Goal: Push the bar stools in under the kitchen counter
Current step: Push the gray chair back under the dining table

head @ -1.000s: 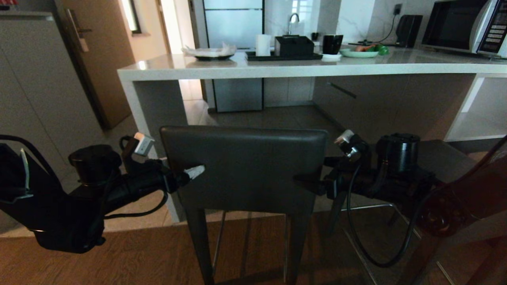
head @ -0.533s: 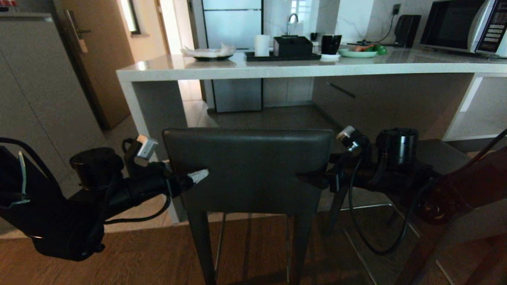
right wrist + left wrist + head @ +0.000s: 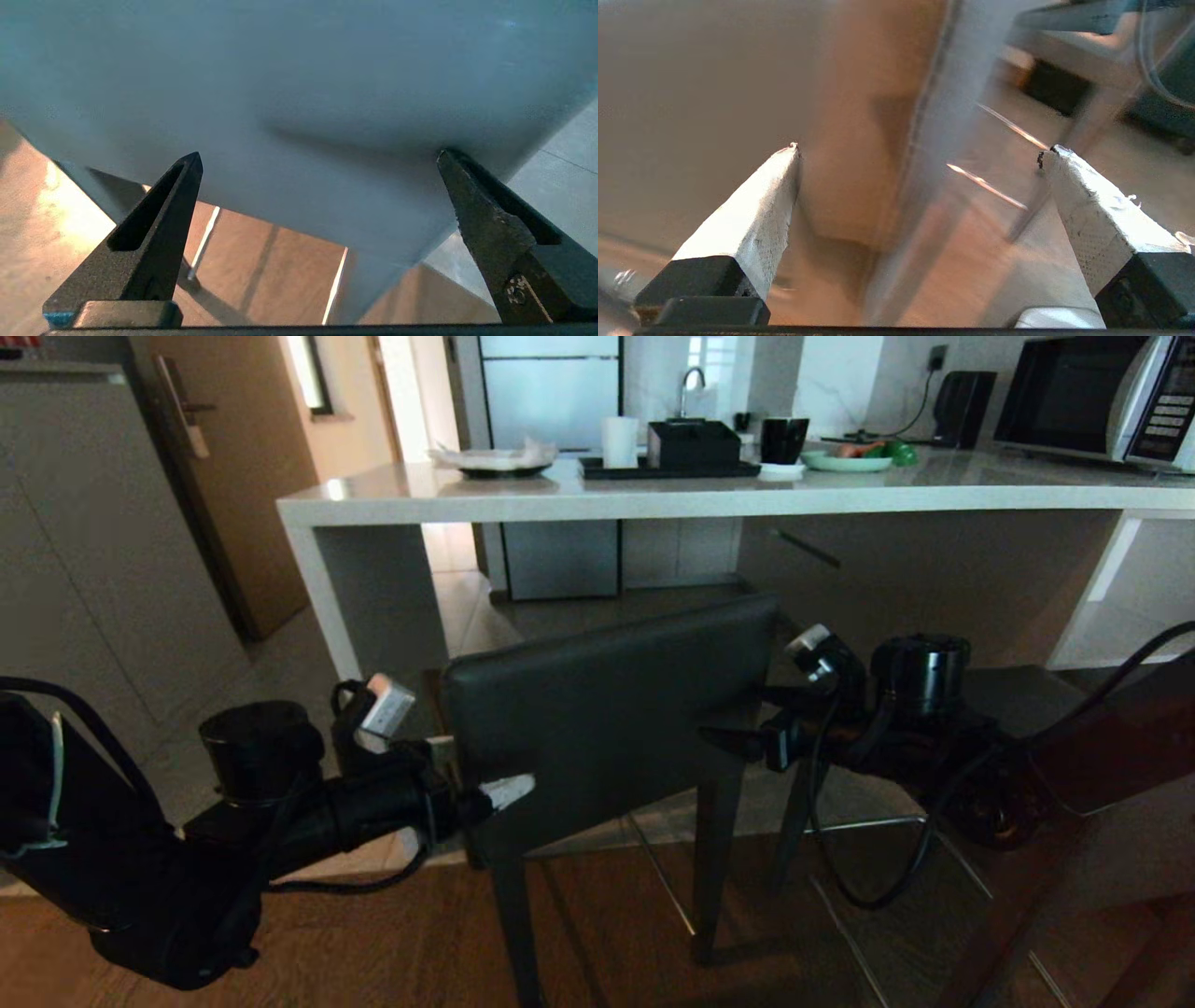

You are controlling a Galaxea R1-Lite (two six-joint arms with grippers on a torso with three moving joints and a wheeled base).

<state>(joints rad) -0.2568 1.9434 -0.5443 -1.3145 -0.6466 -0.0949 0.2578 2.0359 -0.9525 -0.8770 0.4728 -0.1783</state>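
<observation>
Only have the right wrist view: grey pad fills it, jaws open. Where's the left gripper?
Observer: The left gripper is at the lower left corner of the bar stool backrest, jaws open, gripping nothing.
Operator: Stool square to the counter?
Observer: No. In the head view the backrest is skewed, its right end nearer the kitchen counter than its left end.
Operator: And this arm, where on the pad?
Observer: The right gripper is at the backrest's right edge, about mid-height.
</observation>
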